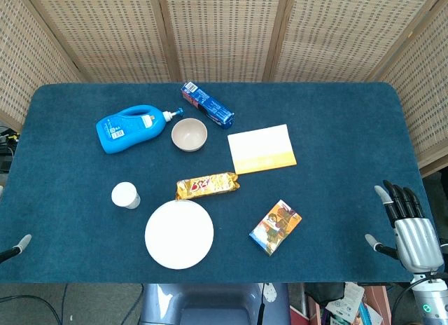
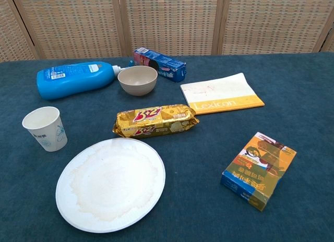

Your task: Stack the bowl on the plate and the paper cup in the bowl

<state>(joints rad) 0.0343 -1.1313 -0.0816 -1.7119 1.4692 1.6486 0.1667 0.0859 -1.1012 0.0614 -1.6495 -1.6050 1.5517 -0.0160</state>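
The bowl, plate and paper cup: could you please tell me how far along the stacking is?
Nothing is stacked yet. The bowl, plate and paper cup stand apart on the table. The right hand holds nothing; only a left fingertip shows. Both placements remain.

plate (image 1: 179, 234) near table's (image 1: 336, 192) front edge, paper cup (image 1: 125, 195) at its 10 o'clock, biscuit pack (image 1: 207, 185) at 12, bowl (image 1: 189, 135) behind pack, detergent bottle (image 1: 131, 128) at bowl's 9 o'clock

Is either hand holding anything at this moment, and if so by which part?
Nothing is held. The right hand is at the table's right edge with its fingers spread and empty. Only a fingertip of the left hand shows, touching nothing.
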